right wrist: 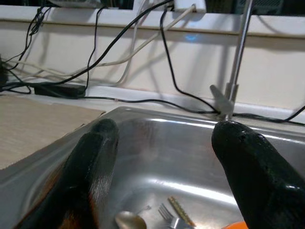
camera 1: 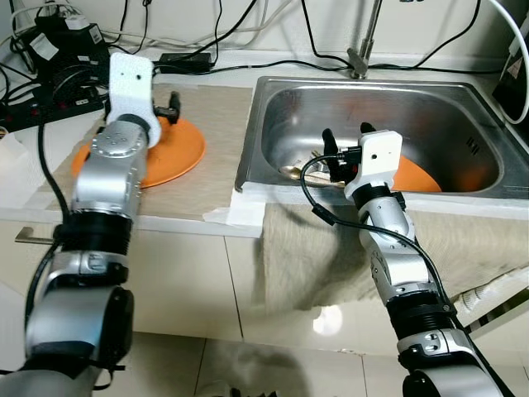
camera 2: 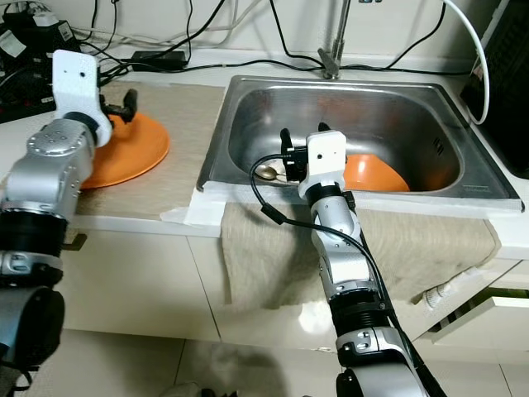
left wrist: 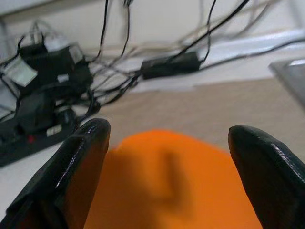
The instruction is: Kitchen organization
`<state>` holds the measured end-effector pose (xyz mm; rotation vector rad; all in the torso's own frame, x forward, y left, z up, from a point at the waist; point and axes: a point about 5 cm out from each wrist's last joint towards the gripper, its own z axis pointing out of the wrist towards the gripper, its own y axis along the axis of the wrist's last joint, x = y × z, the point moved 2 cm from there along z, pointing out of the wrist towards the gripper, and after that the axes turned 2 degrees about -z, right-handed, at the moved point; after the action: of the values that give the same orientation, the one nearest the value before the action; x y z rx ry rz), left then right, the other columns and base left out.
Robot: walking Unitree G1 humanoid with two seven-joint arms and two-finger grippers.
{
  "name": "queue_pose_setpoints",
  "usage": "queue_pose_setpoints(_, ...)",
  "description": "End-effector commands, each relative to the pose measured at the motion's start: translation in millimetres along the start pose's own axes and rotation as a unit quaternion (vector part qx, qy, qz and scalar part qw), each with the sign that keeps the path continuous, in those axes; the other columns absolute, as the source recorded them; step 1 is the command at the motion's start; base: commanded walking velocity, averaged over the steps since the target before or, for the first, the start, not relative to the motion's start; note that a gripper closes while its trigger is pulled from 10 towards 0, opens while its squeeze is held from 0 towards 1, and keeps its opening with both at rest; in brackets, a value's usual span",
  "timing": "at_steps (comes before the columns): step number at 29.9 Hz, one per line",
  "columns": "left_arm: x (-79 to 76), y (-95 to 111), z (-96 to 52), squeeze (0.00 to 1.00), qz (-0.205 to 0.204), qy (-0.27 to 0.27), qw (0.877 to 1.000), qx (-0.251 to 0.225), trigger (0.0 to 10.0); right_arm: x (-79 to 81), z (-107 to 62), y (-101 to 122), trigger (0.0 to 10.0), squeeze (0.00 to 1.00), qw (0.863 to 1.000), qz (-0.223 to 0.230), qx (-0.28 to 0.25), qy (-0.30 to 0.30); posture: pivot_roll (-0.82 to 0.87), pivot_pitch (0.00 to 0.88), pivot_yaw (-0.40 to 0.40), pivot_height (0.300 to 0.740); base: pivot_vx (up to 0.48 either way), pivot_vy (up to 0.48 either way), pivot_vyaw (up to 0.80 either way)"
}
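An orange plate (camera 1: 169,153) lies upside down on the beige mat (camera 1: 216,124) left of the sink. My left gripper (left wrist: 167,157) hovers just above the plate, open, with nothing between its fingers. In the steel sink (camera 1: 430,107) rest an orange bowl (camera 2: 374,174), a spoon (right wrist: 129,220) and a fork (right wrist: 167,213). My right gripper (right wrist: 162,157) hangs open over the sink's front rim, above the cutlery and beside the bowl, holding nothing.
Black cables, a power strip (camera 1: 50,50) and an adapter (camera 1: 186,59) crowd the back of the counter. The tap (camera 1: 359,50) stands behind the sink. A beige cloth (camera 2: 273,256) hangs over the counter's front edge.
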<state>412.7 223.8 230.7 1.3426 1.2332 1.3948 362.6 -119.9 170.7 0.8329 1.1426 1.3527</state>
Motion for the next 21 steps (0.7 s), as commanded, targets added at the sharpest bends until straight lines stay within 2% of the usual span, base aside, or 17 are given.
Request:
queue_pose_setpoints(1, 4.3, 7, 2.1, 0.00, -0.007, -0.006, 1.000, -0.010, 10.0, 0.8, 0.4, 0, 10.0, 0.00, 1.000, 0.001, 0.001, 0.002, 0.04, 0.000, 0.038, 0.740, 0.000, 0.000, 0.00)
queue_pose_setpoints(2, 4.6, 7, 2.9, 0.10, -0.009, -0.007, 1.000, -0.011, 10.0, 0.8, 0.3, 0, 10.0, 0.00, 1.000, 0.001, 0.001, 0.002, 0.04, 0.000, 0.038, 0.740, 0.000, 0.000, 0.00)
queue_pose_setpoints(3, 4.8, 7, 3.3, 1.00, -0.003, -0.005, 1.000, -0.012, 10.0, 0.9, 0.1, 0, 10.0, 0.00, 1.000, 0.001, 0.001, 0.002, 0.04, 0.000, 0.038, 0.740, 0.000, 0.000, 0.00)
queue_pose_setpoints(9, -5.2, 2, 6.0, 1.00, 0.008, -0.018, 1.000, -0.014, 10.0, 0.9, -0.1, 1, 10.0, 0.00, 1.000, 0.001, -0.001, 0.001, 0.04, 0.000, 0.040, 0.740, 0.000, 0.000, 0.00)
queue_pose_setpoints(15, -7.1, -4, 7.6, 1.00, 0.001, -0.025, 1.000, -0.004, 10.0, -0.5, -0.8, 0, 10.0, 0.00, 1.000, -0.001, 0.001, 0.000, 0.03, 0.000, 0.040, 0.740, 0.000, 0.000, 0.00)
queue_pose_setpoints(16, -6.9, -4, 7.9, 1.00, -0.012, -0.025, 1.000, -0.004, 0.0, -0.7, -1.1, 0, 10.0, 0.00, 1.000, -0.001, 0.001, 0.000, 0.03, 0.000, 0.039, 0.740, 0.000, 0.000, 0.00)
queue_pose_setpoints(17, -6.7, -5, 8.3, 1.00, -0.021, -0.024, 0.999, -0.005, 0.0, -0.9, -1.3, 0, 10.0, 0.00, 1.000, -0.001, 0.002, 0.000, 0.03, 0.000, 0.039, 0.740, 0.000, 0.000, 0.00)
queue_pose_setpoints(18, -5.9, -5, 8.5, 0.00, -0.029, -0.019, 0.999, -0.004, 0.0, -0.9, -1.5, 0, 10.0, 0.00, 1.000, -0.002, 0.002, 0.000, 0.03, 0.000, 0.038, 0.740, 0.000, 0.000, 0.00)
queue_pose_setpoints(21, -0.5, -9, 9.8, 0.00, -0.043, -0.003, 0.999, 0.004, 0.0, -0.9, -1.8, 0, 10.0, 0.00, 1.000, -0.002, 0.002, 0.000, 0.03, 0.000, 0.039, 0.740, 0.000, 0.000, 0.00)
